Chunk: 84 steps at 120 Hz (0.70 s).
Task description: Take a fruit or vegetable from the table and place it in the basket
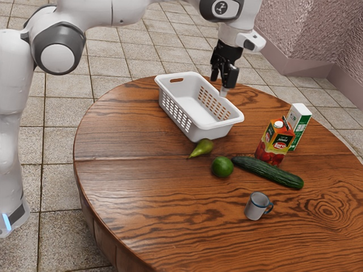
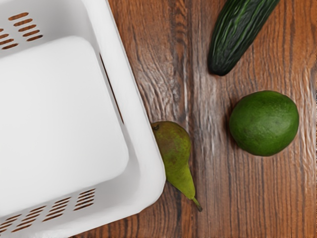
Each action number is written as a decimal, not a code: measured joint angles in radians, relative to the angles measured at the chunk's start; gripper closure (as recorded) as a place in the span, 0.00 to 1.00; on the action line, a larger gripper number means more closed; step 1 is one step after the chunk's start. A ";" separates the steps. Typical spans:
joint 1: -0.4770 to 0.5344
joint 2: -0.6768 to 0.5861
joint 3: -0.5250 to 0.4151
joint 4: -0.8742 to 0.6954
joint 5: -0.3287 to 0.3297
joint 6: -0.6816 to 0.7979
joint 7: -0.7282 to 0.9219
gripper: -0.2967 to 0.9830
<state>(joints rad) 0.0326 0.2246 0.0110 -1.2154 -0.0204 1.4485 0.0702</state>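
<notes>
My gripper (image 1: pixel 224 85) hangs at the far long side of the white basket (image 1: pixel 236 117) in the exterior view; whether it is open or shut is unclear. A green pear (image 1: pixel 202 148) lies on the table just outside the basket's near end, beside a round green fruit (image 1: pixel 222 167) and a long cucumber (image 1: pixel 269 171). In the wrist view the basket (image 2: pixel 139 148) partly covers the pear (image 2: pixel 174 151), while the round fruit (image 2: pixel 264 123) and the cucumber's end (image 2: pixel 229 54) lie farther from it. The basket's visible floor is bare.
A red juice carton (image 1: pixel 274 143) and a white-and-green carton (image 1: pixel 298 126) stand beyond the cucumber. A grey mug (image 1: pixel 256 207) stands nearer the exterior view's bottom. The round wooden table (image 1: pixel 142 198) has a curved edge on the exterior view's left.
</notes>
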 joint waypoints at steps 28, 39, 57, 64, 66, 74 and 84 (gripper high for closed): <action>0.013 0.004 0.006 0.000 -0.023 -0.009 0.019 0.23; 0.049 0.007 0.005 0.001 -0.051 -0.010 0.028 0.23; 0.047 0.019 -0.122 -0.003 0.003 0.035 0.117 0.23; 0.048 0.014 -0.185 -0.025 0.024 0.048 0.185 0.23; 0.047 0.003 -0.199 -0.040 0.030 0.051 0.204 0.23; 0.046 -0.082 -0.233 -0.146 0.046 0.069 0.279 0.23; 0.041 -0.151 -0.263 -0.263 0.057 0.097 0.368 0.23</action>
<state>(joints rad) 0.0740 0.0735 -0.2523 -1.4782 0.0367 1.5454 0.4377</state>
